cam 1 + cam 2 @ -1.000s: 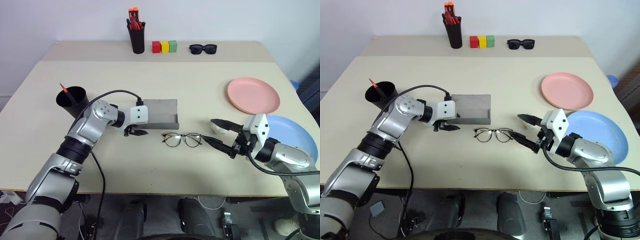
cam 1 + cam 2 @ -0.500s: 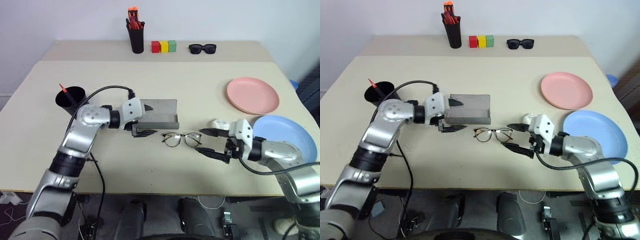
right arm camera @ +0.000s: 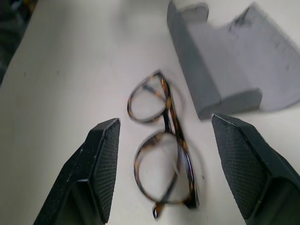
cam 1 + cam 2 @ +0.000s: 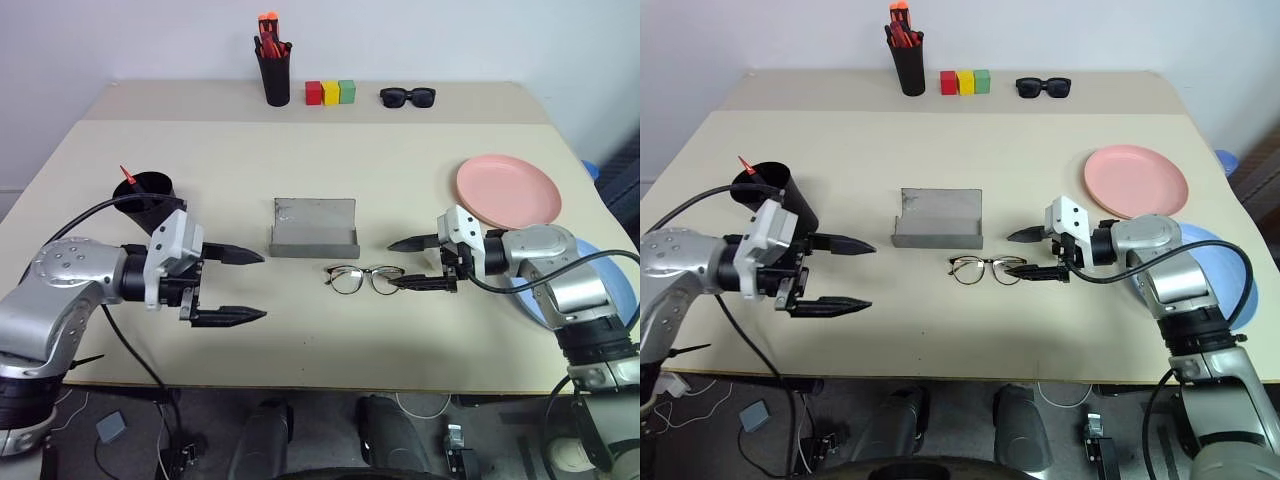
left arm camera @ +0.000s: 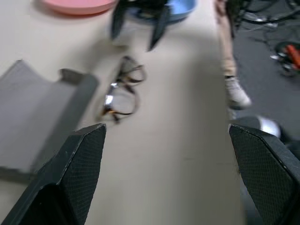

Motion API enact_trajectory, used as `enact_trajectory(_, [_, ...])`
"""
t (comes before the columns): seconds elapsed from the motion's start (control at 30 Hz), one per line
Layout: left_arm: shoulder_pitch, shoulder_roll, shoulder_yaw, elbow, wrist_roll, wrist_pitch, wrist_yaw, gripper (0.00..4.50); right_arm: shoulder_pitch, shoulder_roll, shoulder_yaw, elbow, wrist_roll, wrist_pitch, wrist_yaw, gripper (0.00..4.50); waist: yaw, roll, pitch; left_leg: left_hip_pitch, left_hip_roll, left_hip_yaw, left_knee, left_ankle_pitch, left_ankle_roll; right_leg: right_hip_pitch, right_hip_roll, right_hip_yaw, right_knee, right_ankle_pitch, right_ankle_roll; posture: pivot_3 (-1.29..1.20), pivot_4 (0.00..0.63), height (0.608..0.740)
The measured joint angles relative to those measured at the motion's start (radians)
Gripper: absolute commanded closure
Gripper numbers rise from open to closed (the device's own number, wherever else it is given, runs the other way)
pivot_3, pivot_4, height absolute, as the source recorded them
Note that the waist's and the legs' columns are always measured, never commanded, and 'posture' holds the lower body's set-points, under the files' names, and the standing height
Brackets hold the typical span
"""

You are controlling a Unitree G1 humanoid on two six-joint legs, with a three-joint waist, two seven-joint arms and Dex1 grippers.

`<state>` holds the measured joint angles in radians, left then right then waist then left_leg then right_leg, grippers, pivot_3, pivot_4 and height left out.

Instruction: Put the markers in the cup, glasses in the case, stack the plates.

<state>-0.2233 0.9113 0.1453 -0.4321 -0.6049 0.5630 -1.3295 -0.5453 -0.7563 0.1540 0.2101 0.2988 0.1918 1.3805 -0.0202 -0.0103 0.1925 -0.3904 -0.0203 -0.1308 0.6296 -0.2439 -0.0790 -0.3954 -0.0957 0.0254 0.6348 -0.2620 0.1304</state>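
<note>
Glasses lie flat on the worktop at frame centre, lenses up, just below the open grey case. Right claw sits right at the glasses' right end, fingers spread with nothing between them, one tip above and one about level with the frame; cannot tell if it touches. Left claw is at lower left, wide open, empty, well apart from the glasses. Judgement: thin plastic-looking frame, very light, springy, bends easily, lenses scratch and slip, so don't pinch a lens. Best hold looks like the bridge or the rim at the hinge, gentle squeeze, lift level so the temples don't snag. Black cup with a red-tipped marker is at left; pink plate and blue plate at right.
</note>
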Motion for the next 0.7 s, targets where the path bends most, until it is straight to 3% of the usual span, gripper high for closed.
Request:
enact_trajectory(0.37, [0.108, -0.012, -0.051, -0.041, 0.098, -0.150, 0.078, 0.22, -0.094, 0.048, 0.041, 0.187, -0.105, -0.064, 0.014, 1.36, -0.002, 0.001, 0.000, 0.000, 0.000, 0.000, -0.001, 0.000, 0.000, -0.001, 0.000, 0.000, 0.000, 0.000, 0.000, 0.00, 0.150, 0.740])
enact_trajectory(0.7, [0.109, -0.074, -0.119, 0.044, 0.193, -0.268, 0.148, 0.22, -0.128, 0.096, 0.105, 0.129, -0.120, 0.026, 0.068, 1.36, 0.000, 0.001, 0.000, 0.000, 0.000, 0.000, -0.001, 0.000, 0.000, -0.001, 0.000, 0.000, 0.000, 0.000, 0.000, 0.00, 0.150, 0.740])
